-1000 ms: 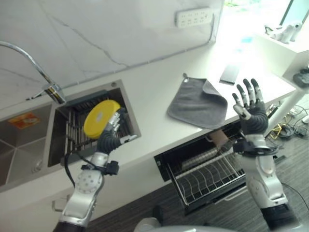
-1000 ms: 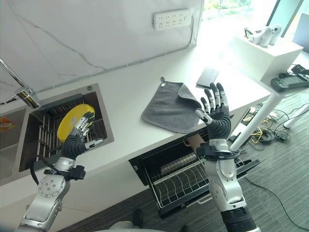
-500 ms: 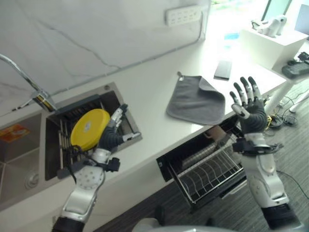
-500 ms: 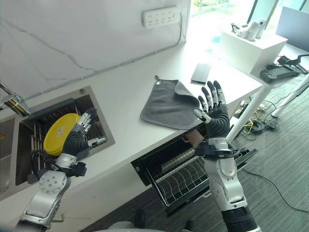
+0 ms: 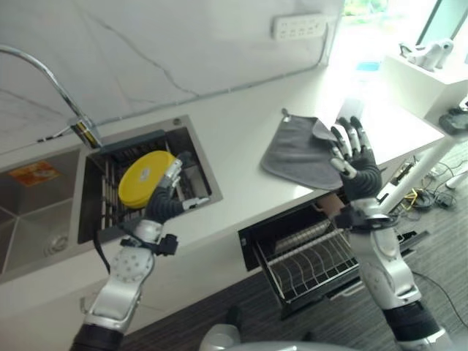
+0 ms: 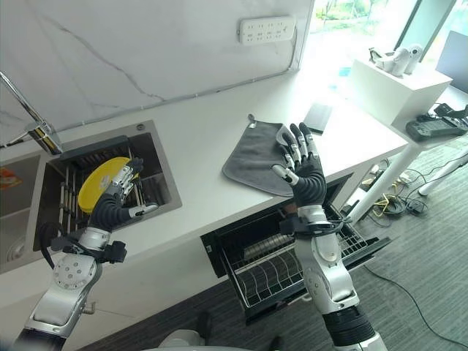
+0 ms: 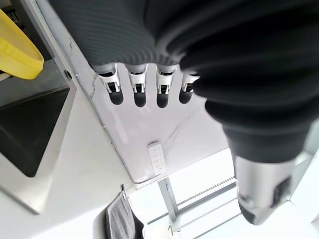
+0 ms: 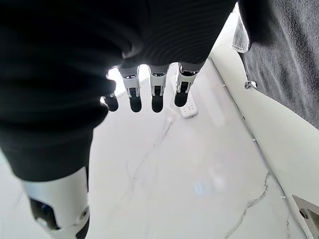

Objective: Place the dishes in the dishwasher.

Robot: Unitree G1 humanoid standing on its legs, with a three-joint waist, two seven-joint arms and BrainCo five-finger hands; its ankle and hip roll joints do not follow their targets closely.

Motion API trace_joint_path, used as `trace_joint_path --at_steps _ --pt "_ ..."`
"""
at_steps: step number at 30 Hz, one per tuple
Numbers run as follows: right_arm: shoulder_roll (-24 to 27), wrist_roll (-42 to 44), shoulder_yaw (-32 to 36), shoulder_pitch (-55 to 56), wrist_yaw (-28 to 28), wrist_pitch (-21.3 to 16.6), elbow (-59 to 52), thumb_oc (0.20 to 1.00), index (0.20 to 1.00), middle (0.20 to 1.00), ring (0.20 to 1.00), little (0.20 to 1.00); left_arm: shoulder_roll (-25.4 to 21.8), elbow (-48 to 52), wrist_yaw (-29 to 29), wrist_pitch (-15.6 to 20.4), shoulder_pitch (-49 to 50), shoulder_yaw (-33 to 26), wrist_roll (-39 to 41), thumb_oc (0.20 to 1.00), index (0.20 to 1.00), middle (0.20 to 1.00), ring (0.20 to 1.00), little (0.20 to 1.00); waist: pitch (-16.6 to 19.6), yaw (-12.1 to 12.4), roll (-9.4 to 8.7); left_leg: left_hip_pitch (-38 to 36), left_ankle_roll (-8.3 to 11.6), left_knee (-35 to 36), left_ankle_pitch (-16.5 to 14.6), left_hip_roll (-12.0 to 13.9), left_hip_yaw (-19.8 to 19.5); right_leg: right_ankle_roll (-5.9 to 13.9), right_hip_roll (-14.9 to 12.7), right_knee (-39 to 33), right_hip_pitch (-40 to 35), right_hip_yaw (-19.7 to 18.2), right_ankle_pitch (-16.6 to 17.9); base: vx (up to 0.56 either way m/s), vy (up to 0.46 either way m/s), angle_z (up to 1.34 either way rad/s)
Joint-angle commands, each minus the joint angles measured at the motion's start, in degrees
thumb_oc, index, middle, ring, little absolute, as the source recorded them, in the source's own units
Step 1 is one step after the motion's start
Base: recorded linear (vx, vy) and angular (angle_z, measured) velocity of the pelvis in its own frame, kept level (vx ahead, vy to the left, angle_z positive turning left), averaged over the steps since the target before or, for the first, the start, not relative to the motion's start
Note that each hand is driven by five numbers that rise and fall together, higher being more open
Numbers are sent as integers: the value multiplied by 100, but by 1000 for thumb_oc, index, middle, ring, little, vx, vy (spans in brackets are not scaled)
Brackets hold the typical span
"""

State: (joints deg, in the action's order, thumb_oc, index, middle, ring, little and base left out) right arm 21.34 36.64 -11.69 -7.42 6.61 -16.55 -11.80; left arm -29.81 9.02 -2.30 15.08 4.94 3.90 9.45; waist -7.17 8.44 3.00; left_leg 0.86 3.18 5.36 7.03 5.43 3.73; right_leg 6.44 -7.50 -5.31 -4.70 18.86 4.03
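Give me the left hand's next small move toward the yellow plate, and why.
Probably ease the left hand forward and close it on the rim of the yellow plate. The hand is open beside the plate, which leans in the sink rack, ungrasped; the dishwasher rack is already pulled out.

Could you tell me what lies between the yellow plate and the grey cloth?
In the left eye view, bare white countertop separates the round yellow plate from the folded grey cloth.

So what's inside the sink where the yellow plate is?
The yellow plate leans on a dark metal rack in the sink. The left hand is open beside it and hides part of the rack. What lies under the plate is covered.
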Motion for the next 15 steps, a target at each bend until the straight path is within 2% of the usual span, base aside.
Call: trace_joint_path --at_steps 1,4,6,12,13,15 --pt "-19 56 117 -370 -152 -138 -405 1000 1000 1000 1000 1000 -146 148 -117 267 -296 -82 -229 1000 1000 1000 1000 1000 185 15 -156 -98 134 -36 -89 102 565 21 -171 57 -338 529 -94 -87 5 33" --pt "-3 -91 131 -324 -28 -261 -443 1000 1000 1000 1000 1000 -165 121 -70 358 -418 -25 -160 1000 1000 1000 1000 1000 198 -31 -138 -38 249 -36 21 256 998 83 -246 69 -409 871 -91 -55 -1 57" --pt "16 -19 140 -327 86 -239 -447 1000 1000 1000 1000 1000 -167 102 -47 352 -507 71 -229 1000 1000 1000 1000 1000 178 -41 -132 -32 253 -36 42 308 1160 80 -250 95 -479 999 -147 -35 16 61" --pt "37 -32 111 -319 21 -142 -394 1000 1000 1000 1000 1000 -224 25 -82 440 -537 -48 -163 1000 1000 1000 1000 1000 219 72 -129 -9 127 -36 -22 155 1016 33 -204 276 -480 978 -279 27 27 37" --pt "4 -68 104 -371 8 -100 -355 1000 1000 1000 1000 1000 -214 23 -131 429 -531 -98 -189 1000 1000 1000 1000 1000 237 120 -150 -56 173 -36 -127 149 948 79 -219 274 -546 951 -359 90 -13 23" --pt "-84 -160 45 -450 22 -10 -329 1000 1000 1000 1000 1000 -181 40 -250 404 -448 -213 -219 1000 1000 1000 1000 1000 243 218 -155 -42 207 -36 -96 146 953 111 -250 181 -602 1064 -295 75 -22 12"
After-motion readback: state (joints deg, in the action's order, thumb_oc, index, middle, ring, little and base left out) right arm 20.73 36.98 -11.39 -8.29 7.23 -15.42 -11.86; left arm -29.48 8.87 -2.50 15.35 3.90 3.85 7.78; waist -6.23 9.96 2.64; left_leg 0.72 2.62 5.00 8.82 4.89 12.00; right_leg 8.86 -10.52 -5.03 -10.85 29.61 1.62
